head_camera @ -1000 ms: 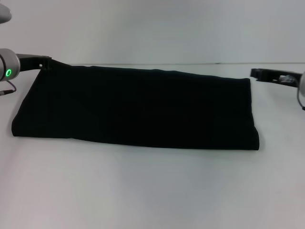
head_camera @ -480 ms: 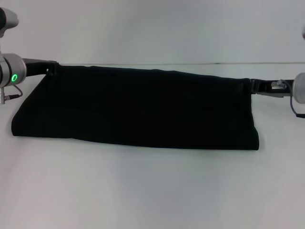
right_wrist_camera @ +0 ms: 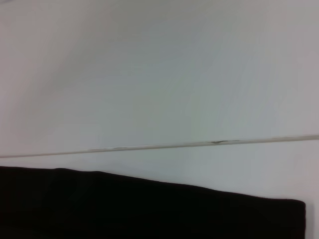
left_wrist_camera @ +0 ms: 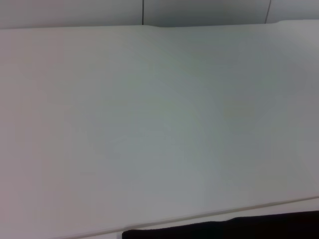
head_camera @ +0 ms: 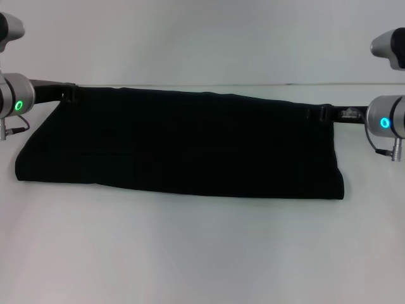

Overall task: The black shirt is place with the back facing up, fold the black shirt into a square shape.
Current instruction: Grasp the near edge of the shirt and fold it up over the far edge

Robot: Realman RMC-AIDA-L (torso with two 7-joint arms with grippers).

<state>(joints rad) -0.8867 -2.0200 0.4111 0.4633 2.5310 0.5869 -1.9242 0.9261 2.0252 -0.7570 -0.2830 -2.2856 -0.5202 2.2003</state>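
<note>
At the black shirt's (head_camera: 183, 142) far corners, left tool (head_camera: 71, 94) and right tool (head_camera: 323, 113) sit; we cannot tell their grip, so a corner may slip.

Place: a lab-like test setup, not a home.
Surface (head_camera: 190, 253): plain white, running wide under and in front of each tool.
Wall (head_camera: 202, 38): bare pale panels well behind the tools, with thin vertical seams in the left wrist view.
Rig: silver arm joints with lit status rings, green on the left, blue on the right.
</note>
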